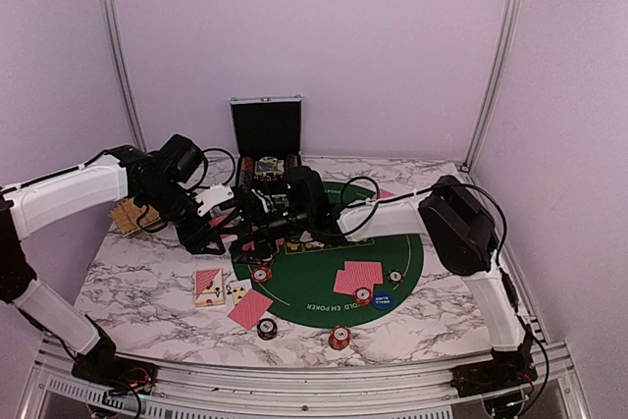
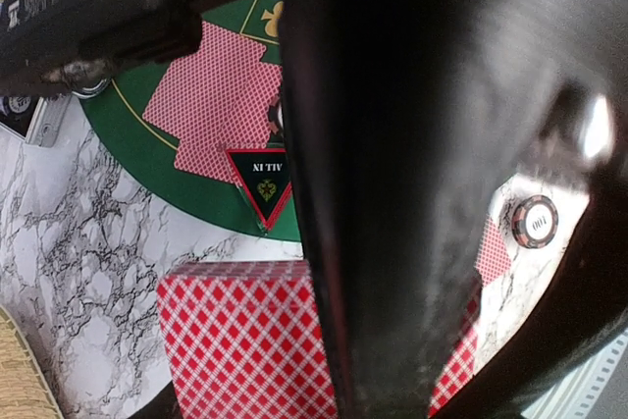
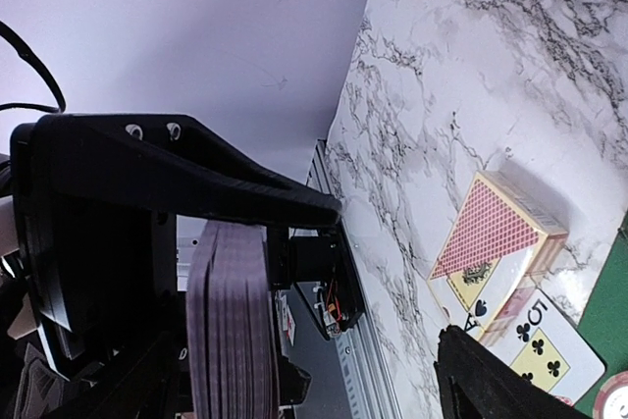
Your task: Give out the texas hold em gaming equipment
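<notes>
left tool [image 1: 234, 215] grips deck [image 2: 235, 340], r tool [image 1: 257, 205] crowding, marker [image 2: 263, 183] below

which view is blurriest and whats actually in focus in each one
Left wrist: a dark blurred finger fills the middle, with a glare spot; the black triangular marker is sharp. Right wrist: the near deck of cards is soft, the card box on the marble table crisp. Top external: evenly lit, soft shadows, sharp throughout.
</notes>
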Available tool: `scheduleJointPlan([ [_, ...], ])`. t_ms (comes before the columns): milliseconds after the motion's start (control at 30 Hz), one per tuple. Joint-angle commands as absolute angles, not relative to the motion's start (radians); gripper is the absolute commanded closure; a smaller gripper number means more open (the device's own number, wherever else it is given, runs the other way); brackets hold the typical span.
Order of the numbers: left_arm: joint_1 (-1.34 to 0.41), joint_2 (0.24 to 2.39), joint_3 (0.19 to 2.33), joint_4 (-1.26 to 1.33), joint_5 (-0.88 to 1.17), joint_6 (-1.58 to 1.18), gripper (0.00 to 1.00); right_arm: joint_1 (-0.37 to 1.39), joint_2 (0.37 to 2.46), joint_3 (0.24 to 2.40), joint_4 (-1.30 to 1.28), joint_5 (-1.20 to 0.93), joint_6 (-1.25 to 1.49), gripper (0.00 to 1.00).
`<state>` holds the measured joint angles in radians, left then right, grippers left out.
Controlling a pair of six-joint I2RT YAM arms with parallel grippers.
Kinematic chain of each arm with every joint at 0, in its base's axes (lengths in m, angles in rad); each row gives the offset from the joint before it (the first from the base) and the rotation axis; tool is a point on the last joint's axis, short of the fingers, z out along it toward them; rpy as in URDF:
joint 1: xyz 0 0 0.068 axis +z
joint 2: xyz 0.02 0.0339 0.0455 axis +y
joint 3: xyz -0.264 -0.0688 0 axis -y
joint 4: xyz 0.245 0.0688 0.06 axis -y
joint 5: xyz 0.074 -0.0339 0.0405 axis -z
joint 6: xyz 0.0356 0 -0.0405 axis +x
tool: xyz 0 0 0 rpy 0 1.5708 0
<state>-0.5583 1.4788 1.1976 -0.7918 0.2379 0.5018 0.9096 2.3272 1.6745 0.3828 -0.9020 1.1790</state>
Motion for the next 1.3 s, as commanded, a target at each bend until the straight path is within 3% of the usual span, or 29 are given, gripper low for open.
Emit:
scheduleJointPlan([
  [0,-0.564,1.488,1.225,-0.808,0.235,0.514,1.0,0.932,2.377,1.742,0.455,-0.924,1.233,0.11],
  [367,-0.566,1.486,1.221,-0.808,0.232,0.518,1.0,0.945,2.459,1.791,0.537,-0.929,1.315,0.13],
  [633,-0.567,1.476,1.217,-0.81,0.234,0.517,1.0,0.907,2.421,1.734,0.45,-0.88,1.261,0.16],
  [867,-0.566,1.465,1.204,-0.808,0.236,0.519,1.0,0.875,2.362,1.666,0.418,-0.848,1.222,0.31],
  [1067,-0.566,1.463,1.206,-0.809,0.236,0.52,1.0,0.868,2.329,1.646,0.396,-0.85,1.198,0.36],
  [1267,-0.566,1.46,1.198,-0.808,0.233,0.523,1.0,0.862,2.296,1.626,0.395,-0.853,1.187,0.47],
])
